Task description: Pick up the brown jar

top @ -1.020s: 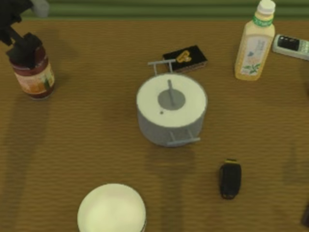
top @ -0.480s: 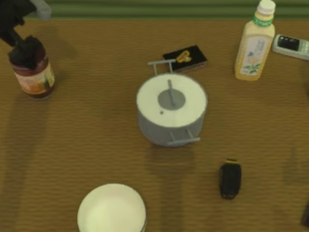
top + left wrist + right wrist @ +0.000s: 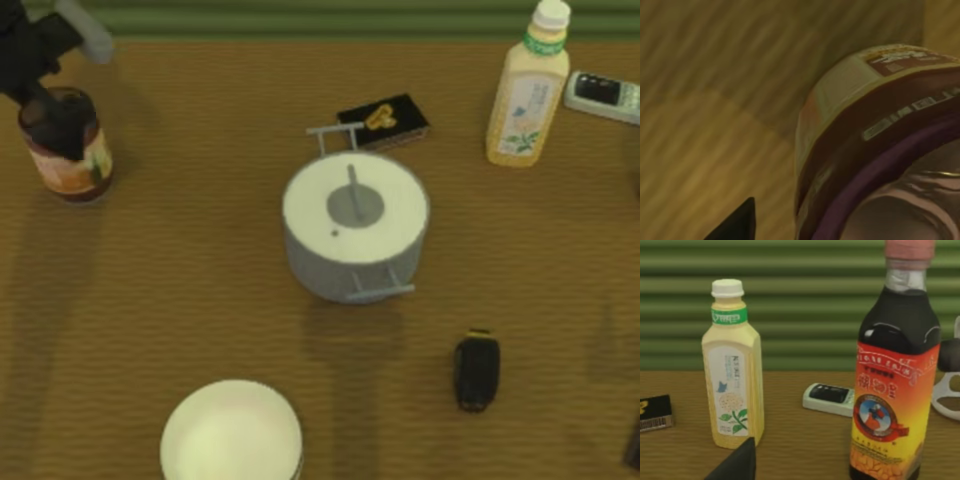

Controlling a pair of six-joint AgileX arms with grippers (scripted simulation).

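The brown jar [image 3: 68,150] stands upright at the far left of the table, near the back edge, with its orange-and-cream label facing the front. My left gripper [image 3: 48,100] hangs right over the jar's lid and covers part of it. In the left wrist view the jar [image 3: 875,130] fills the right half of the picture, and one dark fingertip [image 3: 737,225] stands apart from its side, so the gripper is open. My right gripper [image 3: 800,475] is parked off the table's right side, open and holding nothing.
A round grey pot with a white lid [image 3: 355,225] sits mid-table, and a black box [image 3: 385,120] lies behind it. At the back right are a pale-yellow bottle [image 3: 527,95] and a remote [image 3: 603,95]. A black device [image 3: 477,372] and a cream bowl [image 3: 231,432] lie near the front. A dark sauce bottle [image 3: 897,375] stands close to the right gripper.
My left gripper has come down and slightly forward over the jar's lid, covering more of it. The jar stays in place, and the right arm has not moved.
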